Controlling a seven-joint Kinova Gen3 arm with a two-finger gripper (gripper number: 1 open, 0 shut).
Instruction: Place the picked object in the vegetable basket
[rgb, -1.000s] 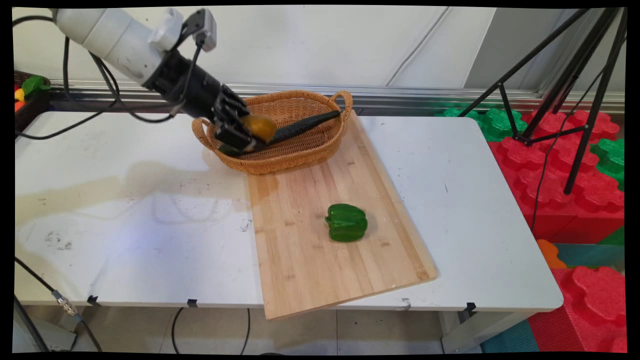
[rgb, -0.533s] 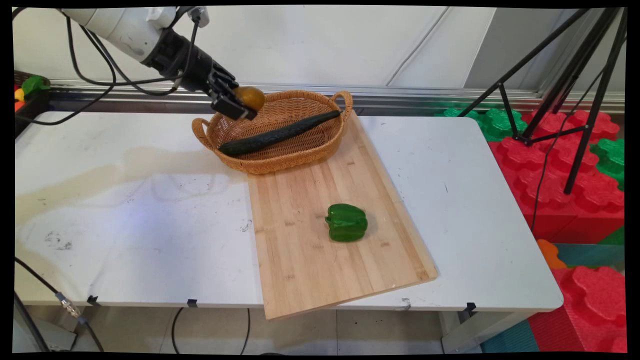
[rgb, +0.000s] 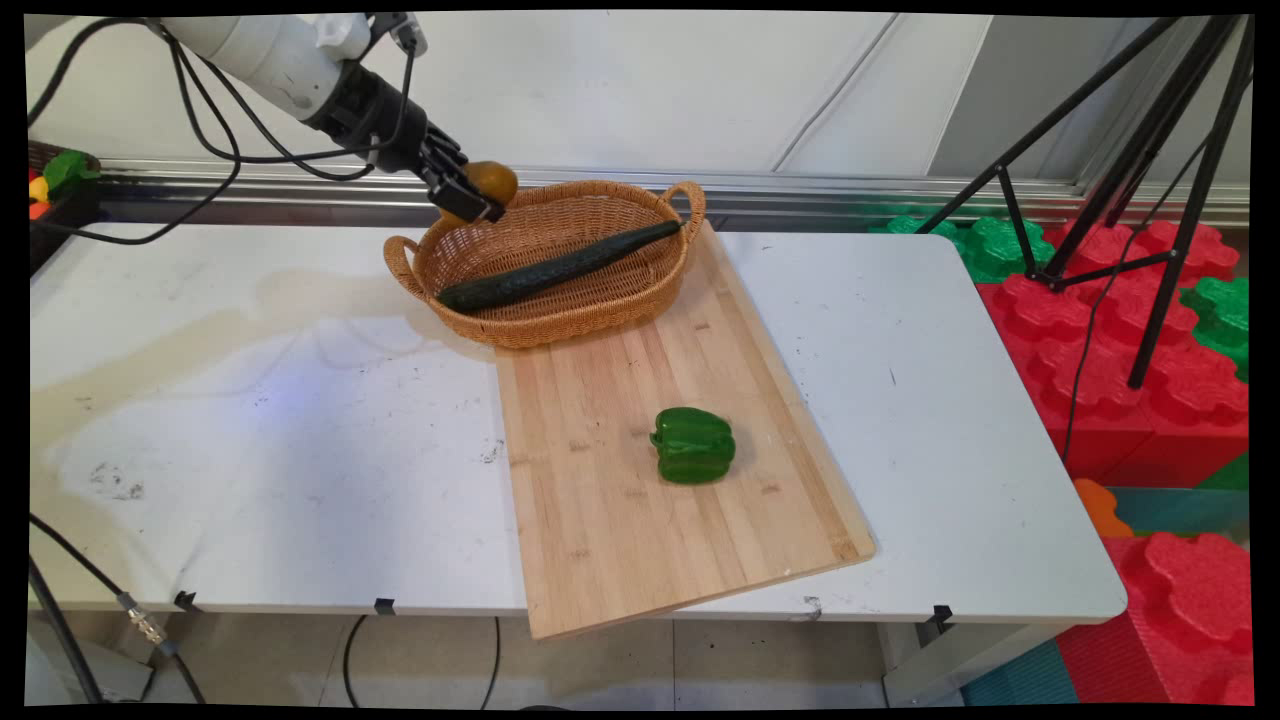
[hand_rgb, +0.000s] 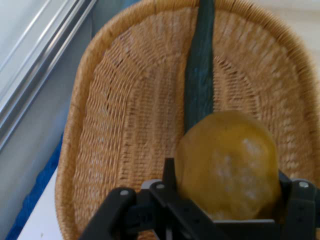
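Hand view showed a yellowish-brown fruit (hand_rgb: 227, 165), rounded like a pear or lemon, pinched between the two black fingers of the gripper (hand_rgb: 227, 200), which was clamped on it from either side. The fruit hung in the air over the wicker basket (hand_rgb: 115, 125), clear of the weave below it. In the main view the fruit (rgb: 492, 181) sat just above the basket's far left rim (rgb: 480, 215), held up by the gripper (rgb: 470, 196) on the arm coming in from the upper left. A long dark cucumber (rgb: 560, 265) lay slantwise inside the basket, one end propped on the right rim near the handle. The basket stood on the far end of a wooden cutting board (rgb: 600, 480). Farther down the board, well apart from the basket, a green bell pepper (rgb: 693, 445) lay on its side. The board rested on the white table (rgb: 250, 430). As things stood, the fruit was off every surface, and the cucumber and pepper lay untouched.
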